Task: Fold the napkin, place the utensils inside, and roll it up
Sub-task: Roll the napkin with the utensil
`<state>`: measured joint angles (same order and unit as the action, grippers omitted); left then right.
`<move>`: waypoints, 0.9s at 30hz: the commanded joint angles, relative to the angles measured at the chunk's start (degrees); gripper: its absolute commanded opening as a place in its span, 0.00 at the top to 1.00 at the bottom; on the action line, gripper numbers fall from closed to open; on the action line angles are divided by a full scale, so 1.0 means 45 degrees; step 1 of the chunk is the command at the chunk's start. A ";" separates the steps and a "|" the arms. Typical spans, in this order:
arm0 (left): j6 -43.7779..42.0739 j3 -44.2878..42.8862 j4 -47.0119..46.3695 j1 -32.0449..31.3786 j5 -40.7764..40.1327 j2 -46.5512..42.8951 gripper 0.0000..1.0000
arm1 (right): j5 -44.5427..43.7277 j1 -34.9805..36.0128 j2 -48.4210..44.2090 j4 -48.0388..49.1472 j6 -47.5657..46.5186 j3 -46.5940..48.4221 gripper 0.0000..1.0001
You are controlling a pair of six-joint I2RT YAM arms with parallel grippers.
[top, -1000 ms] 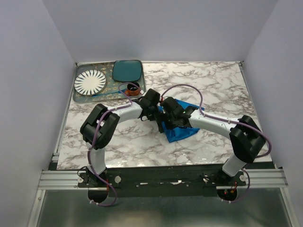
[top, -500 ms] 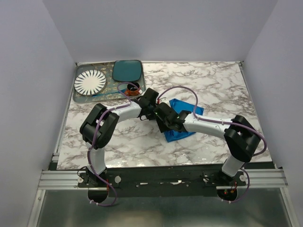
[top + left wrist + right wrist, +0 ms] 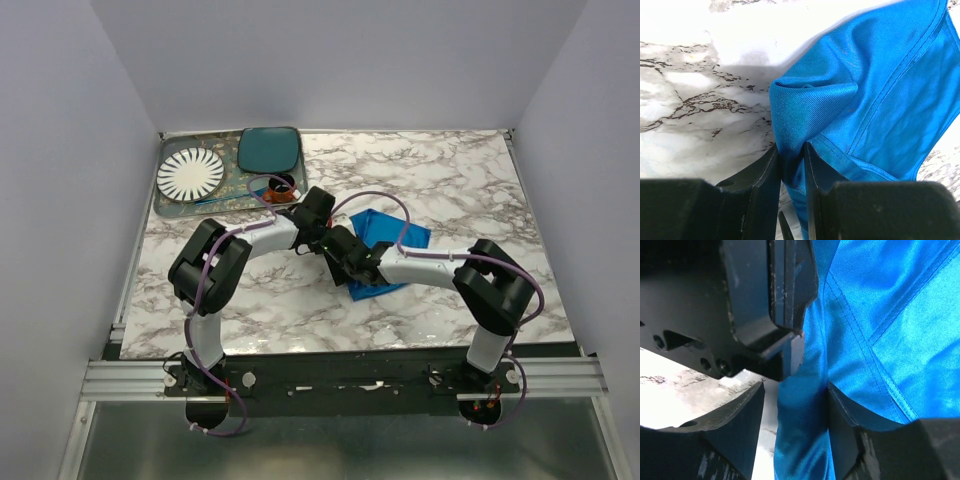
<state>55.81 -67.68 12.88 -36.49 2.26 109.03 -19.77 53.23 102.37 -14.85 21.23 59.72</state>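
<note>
One fold of the napkin (image 3: 880, 90) sits bunched on the bench (image 3: 685, 100). Left end effector (image 3: 791, 150) clamps it. Right end effector (image 3: 795, 390) straddles the cloth, jaws apart.

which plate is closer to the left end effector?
The dark teal rounded-square plate, at the tray's right end, nearest the left end effector; the white striped round plate sits farther left.

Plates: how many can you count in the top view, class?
2. The white striped plate lies on the tray's left half; the dark teal plate sits at the tray's far right corner. The arms could hide others.
</note>
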 commanded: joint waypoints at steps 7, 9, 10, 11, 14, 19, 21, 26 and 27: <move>-0.0156 0.0761 0.0028 -0.0075 0.0044 -0.0244 0.69 | 0.1108 -0.0362 0.0299 0.1092 0.0008 -0.1687 0.62; -0.0195 0.0879 0.0027 -0.0016 0.0044 -0.0304 0.69 | 0.2046 -0.0540 0.0240 0.1424 0.0008 -0.1826 0.70; -0.0273 0.0919 0.0027 0.0003 0.0025 -0.0381 0.69 | 0.2378 -0.0637 0.0221 0.1696 -0.0108 -0.1943 0.72; -0.0332 0.0938 0.0027 0.0023 0.0005 -0.0440 0.69 | 0.2904 -0.0677 0.0240 0.1757 -0.0090 -0.1963 0.73; -0.0740 0.1016 0.0105 0.0042 -0.0228 -0.0733 0.64 | 0.4328 -0.1144 0.0318 0.2204 -0.0148 -0.2176 0.79; -0.1503 0.1172 0.0436 0.0140 -0.0792 -0.1648 0.43 | 0.8233 -0.2664 0.0259 0.3686 -0.0480 -0.2881 0.88; -0.1854 0.1270 0.0554 0.0160 -0.1009 -0.1982 0.36 | 1.0284 -0.3136 0.0396 0.4177 -0.0539 -0.3036 0.90; -0.1954 0.1972 0.1062 0.0140 -0.0991 -0.3056 0.30 | 1.3276 -0.4542 0.0923 0.4472 -0.0559 -0.2784 0.91; -0.1934 0.2167 0.1005 0.0140 -0.0914 -0.3174 0.30 | 1.4324 -0.4757 0.1252 0.4550 -0.0597 -0.2726 0.91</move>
<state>48.97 -60.93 14.79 -35.86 0.01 99.00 24.84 35.16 102.37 8.95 19.86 48.99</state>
